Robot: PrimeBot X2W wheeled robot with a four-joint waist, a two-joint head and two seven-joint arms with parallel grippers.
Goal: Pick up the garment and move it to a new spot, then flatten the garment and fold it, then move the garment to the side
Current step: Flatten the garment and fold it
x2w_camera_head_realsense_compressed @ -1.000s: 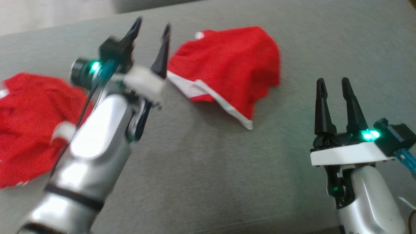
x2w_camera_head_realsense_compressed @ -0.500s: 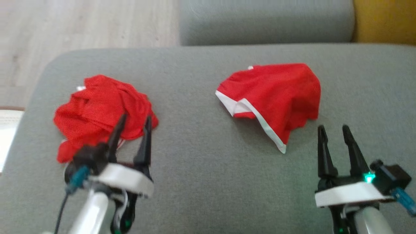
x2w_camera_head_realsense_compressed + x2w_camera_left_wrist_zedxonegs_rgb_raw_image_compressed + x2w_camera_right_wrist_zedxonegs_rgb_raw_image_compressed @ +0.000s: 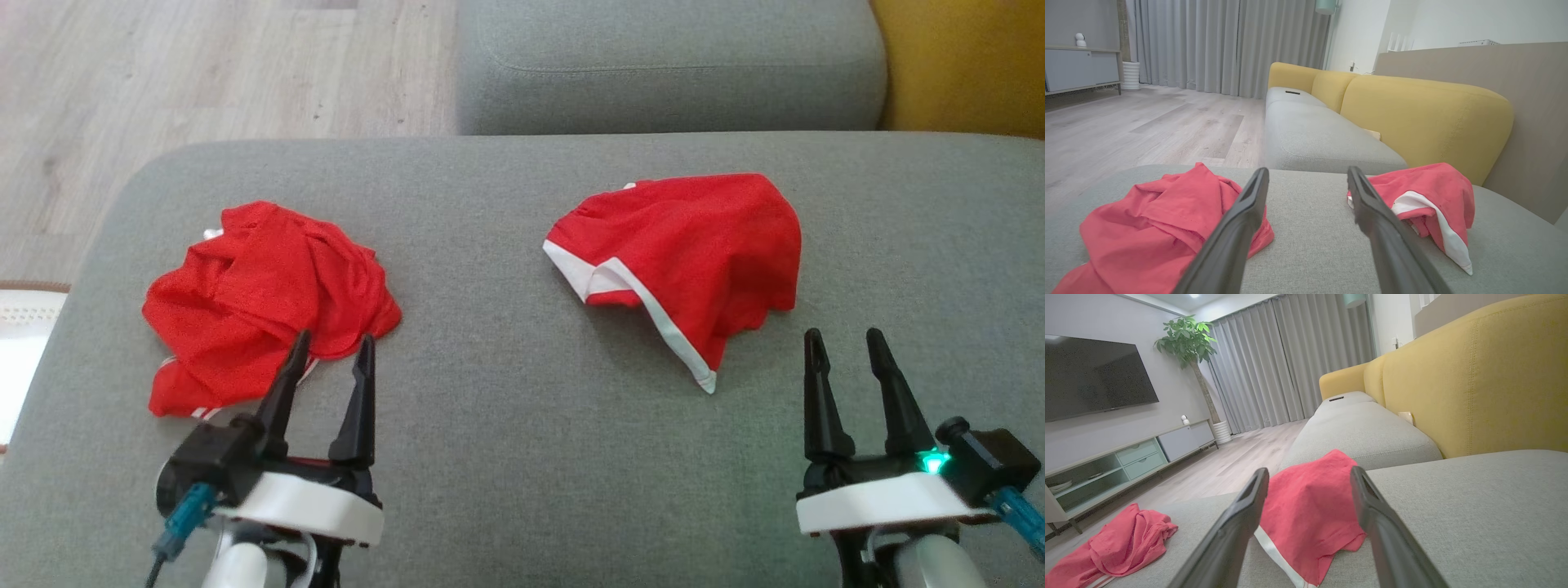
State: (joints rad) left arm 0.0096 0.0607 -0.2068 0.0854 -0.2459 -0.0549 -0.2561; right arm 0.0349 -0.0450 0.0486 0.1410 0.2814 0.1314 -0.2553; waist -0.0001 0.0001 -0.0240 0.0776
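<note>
In the head view, a crumpled red fabric garment (image 3: 261,302) lies on the left of the grey fabric sofa cushion (image 3: 506,425). A red fabric garment with white trim (image 3: 694,253) lies well apart on the right. The left tool (image 3: 335,337) sits at the crumpled garment's near edge, spread and empty. The right tool (image 3: 842,333) is near the trimmed garment, also spread and empty.

In the left wrist view, the left tool (image 3: 1307,171) points at bare cushion between both garments.

In the right wrist view, the right tool (image 3: 1309,470) frames the trimmed garment (image 3: 1306,510).

No readable text, labels or numbers anywhere.
</note>
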